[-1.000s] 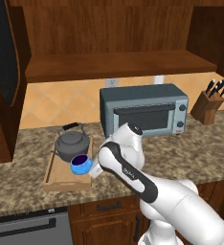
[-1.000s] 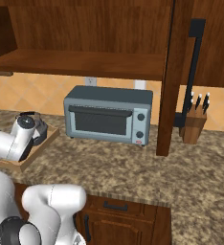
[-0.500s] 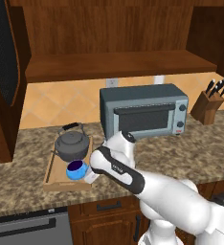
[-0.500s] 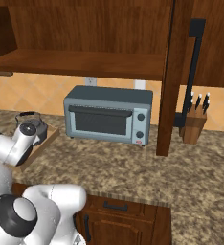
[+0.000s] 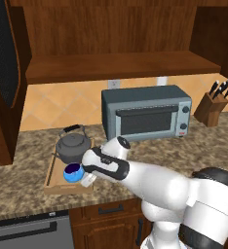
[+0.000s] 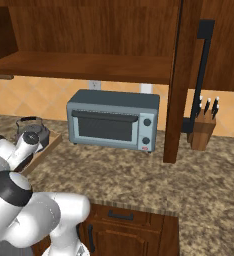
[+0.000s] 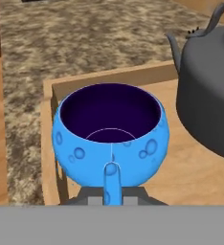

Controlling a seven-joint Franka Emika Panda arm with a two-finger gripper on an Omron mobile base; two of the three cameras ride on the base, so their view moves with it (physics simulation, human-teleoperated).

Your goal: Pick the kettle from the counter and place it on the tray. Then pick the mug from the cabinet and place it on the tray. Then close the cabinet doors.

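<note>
The blue mug (image 7: 111, 136) hangs by its small handle in my gripper (image 7: 112, 193), which is shut on it. It is low over the near end of the wooden tray (image 7: 133, 76); I cannot tell whether it touches the tray floor. The dark grey kettle (image 7: 209, 95) stands on the same tray, close beside the mug. From the left base view the mug (image 5: 73, 172) sits just in front of the kettle (image 5: 73, 146), inside the tray (image 5: 48, 181), with my gripper (image 5: 85, 178) at its right. The kettle (image 6: 32, 131) and tray (image 6: 45, 149) lie far left on the counter (image 6: 139, 175).
A grey-blue toaster oven (image 5: 145, 113) stands on the counter right of the tray, and a knife block (image 5: 212, 106) further right. The cabinet shelf (image 5: 116, 65) runs overhead. Its doors stand open at the left (image 5: 6, 63) and, in the right base view, edge-on (image 6: 181, 80).
My arm has carried the mug a little to the left and down, from the tray's right side to over its near end beside the kettle. The grip has stayed shut.
</note>
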